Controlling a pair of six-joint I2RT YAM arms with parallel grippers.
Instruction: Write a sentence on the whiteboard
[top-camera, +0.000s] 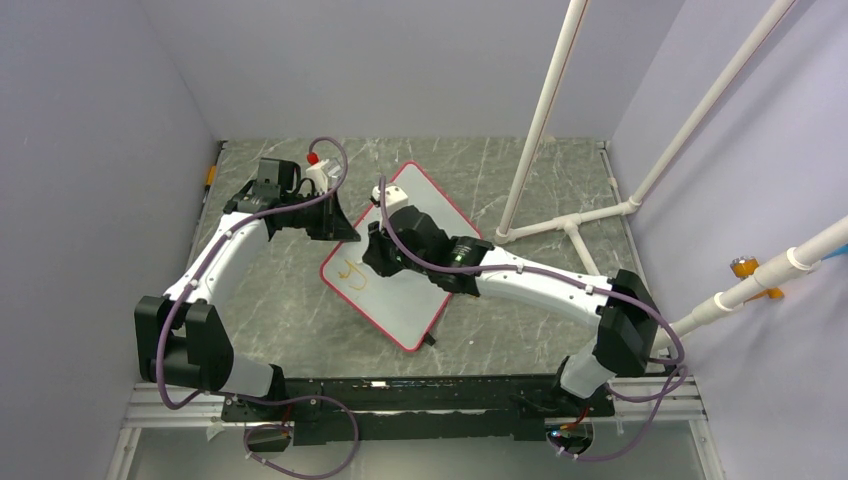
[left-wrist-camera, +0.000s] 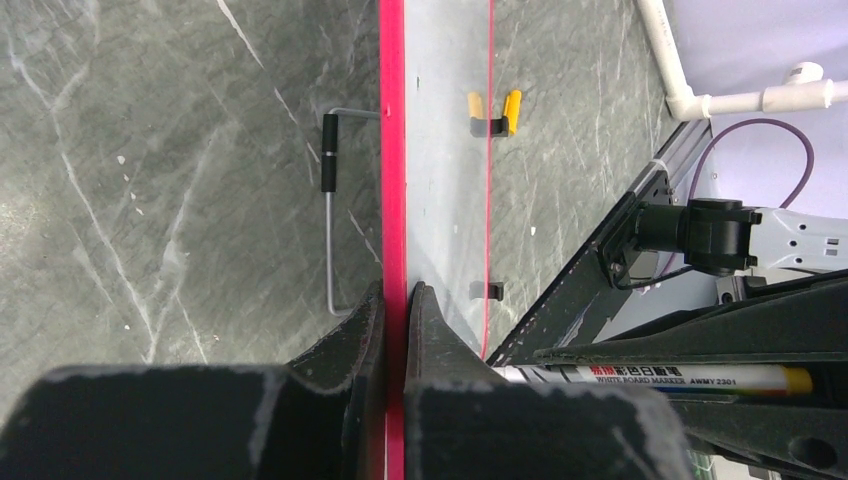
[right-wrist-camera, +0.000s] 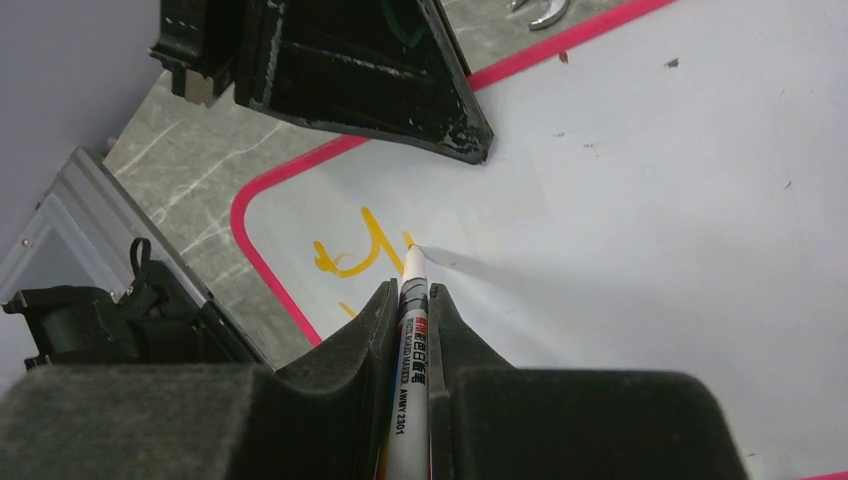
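Observation:
The whiteboard (top-camera: 395, 298) lies slanted on the grey table, white with a red-pink frame. My left gripper (top-camera: 340, 228) is shut on its upper-left edge. In the left wrist view, the two fingers clamp the red frame (left-wrist-camera: 393, 150) at the left gripper (left-wrist-camera: 397, 290). My right gripper (top-camera: 375, 255) hovers over the board's left part, shut on a white whiteboard marker (right-wrist-camera: 413, 310). The marker tip touches the whiteboard (right-wrist-camera: 650, 200) just right of an orange stroke. Of the sentence (right-wrist-camera: 355, 255) only a first orange letter shows, also small from above as the sentence (top-camera: 350, 270).
A white pipe frame (top-camera: 570, 225) stands on the table to the right of the board. A bent wire leg with a black sleeve (left-wrist-camera: 329, 200) sticks out beside the board's edge, and an orange clip (left-wrist-camera: 495, 112) sits beyond it. The metal rail (top-camera: 420, 400) runs along the near edge.

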